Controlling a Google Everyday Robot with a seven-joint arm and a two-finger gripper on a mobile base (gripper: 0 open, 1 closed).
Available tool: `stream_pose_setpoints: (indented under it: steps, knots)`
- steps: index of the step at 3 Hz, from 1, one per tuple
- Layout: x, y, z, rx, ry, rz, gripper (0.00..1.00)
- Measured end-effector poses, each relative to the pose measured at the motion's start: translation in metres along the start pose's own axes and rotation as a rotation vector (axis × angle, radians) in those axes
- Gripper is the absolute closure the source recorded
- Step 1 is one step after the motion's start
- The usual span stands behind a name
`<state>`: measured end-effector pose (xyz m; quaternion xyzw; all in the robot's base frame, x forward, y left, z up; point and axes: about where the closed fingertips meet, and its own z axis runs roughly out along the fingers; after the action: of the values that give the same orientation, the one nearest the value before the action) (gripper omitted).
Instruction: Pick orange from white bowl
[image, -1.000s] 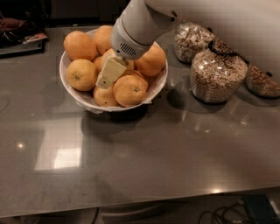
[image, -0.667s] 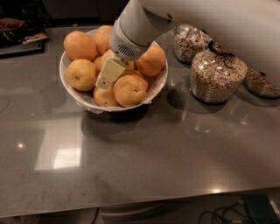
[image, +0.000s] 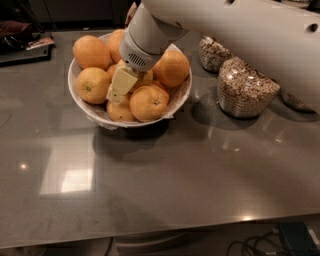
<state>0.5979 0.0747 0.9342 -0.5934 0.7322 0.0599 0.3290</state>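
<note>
Over at the white bowl (image: 73, 95), the gripper (image: 116, 92) is nose-down at the fruit, its cream-coloured tip in front of the middle of the pile. Whether it is clamped on anything or spread apart, I cannot tell from where I stand, though the fruit does not hide its end.

The arm (image: 150, 35) slants in from the upper right and comes at the heap steeply from above. That looks sensible to me: the bowl's walls are deep, so the top is the only clean way in.

The orange (image: 93, 85), the paler, yellower one, sits against the bowl's left wall, just beside the gripper's tip and seemingly touching it. My guess is that this is the one being lined up. It is not lifted; it rests in the pile with the others.

And that bowl is heaped! A brighter orange (image: 90, 51) rides at the back left, another (image: 172, 67) on the right, one (image: 149, 102) at the front, and a smaller one (image: 119, 112) is tucked low under the gripper. Packed this tight, any tug could roll a neighbour over the thin rim.

To the right on the grey counter (image: 165, 185), well apart from the bowl, stand glass jars (image: 244, 90) filled with what looks like cereal.
</note>
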Motion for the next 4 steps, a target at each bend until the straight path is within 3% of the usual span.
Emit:
stream_pose_setpoints:
  steps: [1, 3, 4]
  knots:
    - [0.004, -0.008, 0.006, 0.017, 0.025, 0.01, 0.16]
    - [0.017, -0.015, 0.001, 0.037, 0.048, 0.028, 0.58]
    - [0.015, -0.016, -0.002, 0.037, 0.048, 0.028, 0.87]
